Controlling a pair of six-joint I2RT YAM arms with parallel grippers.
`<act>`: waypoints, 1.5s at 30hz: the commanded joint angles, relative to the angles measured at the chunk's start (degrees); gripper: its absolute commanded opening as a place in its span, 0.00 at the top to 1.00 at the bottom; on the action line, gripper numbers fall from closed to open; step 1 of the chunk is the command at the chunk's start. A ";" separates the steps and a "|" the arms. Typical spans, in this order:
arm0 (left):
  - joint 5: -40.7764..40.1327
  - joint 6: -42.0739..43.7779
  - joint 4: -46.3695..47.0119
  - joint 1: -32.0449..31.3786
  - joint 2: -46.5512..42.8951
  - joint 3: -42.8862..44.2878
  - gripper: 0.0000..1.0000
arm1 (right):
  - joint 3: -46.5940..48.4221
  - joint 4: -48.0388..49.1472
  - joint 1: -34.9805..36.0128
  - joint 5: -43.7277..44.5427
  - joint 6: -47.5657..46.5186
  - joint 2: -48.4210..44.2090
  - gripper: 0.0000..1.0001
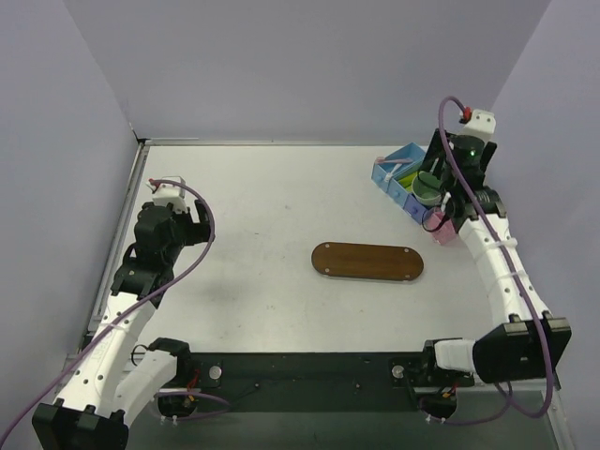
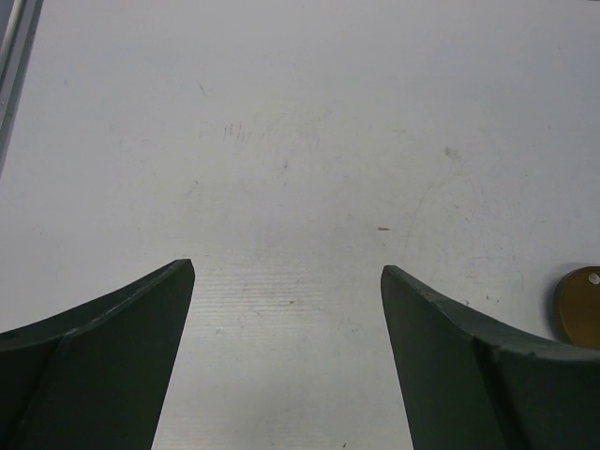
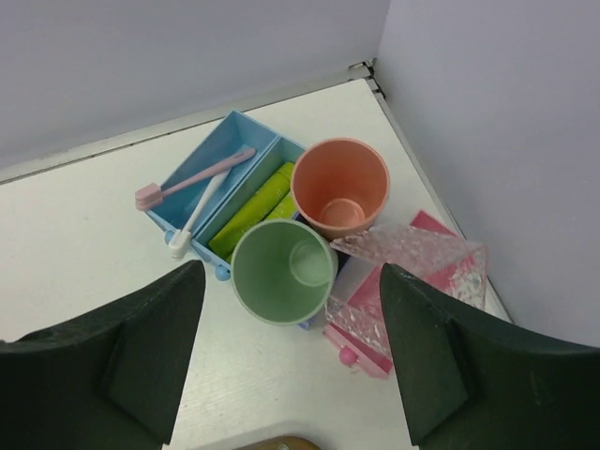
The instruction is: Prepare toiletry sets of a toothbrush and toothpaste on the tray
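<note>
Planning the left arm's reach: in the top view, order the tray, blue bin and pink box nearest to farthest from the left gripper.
1. Tray, table centre.
2. Blue bin, far right corner.
3. Pink box, right edge.

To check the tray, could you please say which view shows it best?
Top external: the whole tray shows, bare. Left wrist catches only one end; right wrist just a sliver at the picture's bottom edge.
</note>
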 commanded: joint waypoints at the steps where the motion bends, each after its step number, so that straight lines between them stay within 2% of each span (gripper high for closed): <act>1: 2.93 0.66 3.28 0.28 0.57 0.29 0.09 | 12.68 -16.05 0.32 -4.24 -3.50 10.33 0.34; 6: 4.16 -0.05 3.54 0.28 0.92 0.20 0.09 | 17.98 -21.78 3.22 -0.74 -7.80 17.72 0.39; 10: 4.07 -0.22 3.54 0.28 0.75 -0.06 0.09 | 20.70 -23.01 6.91 8.83 -13.69 22.65 0.43; 14: 4.78 0.04 3.89 0.28 0.83 -0.15 0.09 | 23.08 -24.07 8.67 12.80 -16.86 26.87 0.50; 26: 6.01 1.18 3.98 0.28 1.54 -0.32 0.09 | 25.54 -24.59 10.43 12.02 -15.81 36.54 0.61; 30: 5.74 1.18 3.98 0.28 1.54 -0.41 0.09 | 25.89 -24.51 10.87 13.86 -16.25 39.18 0.68; 45: 6.71 1.98 3.72 0.28 1.45 -0.41 0.09 | 23.08 -20.91 11.13 19.31 -17.92 40.07 0.78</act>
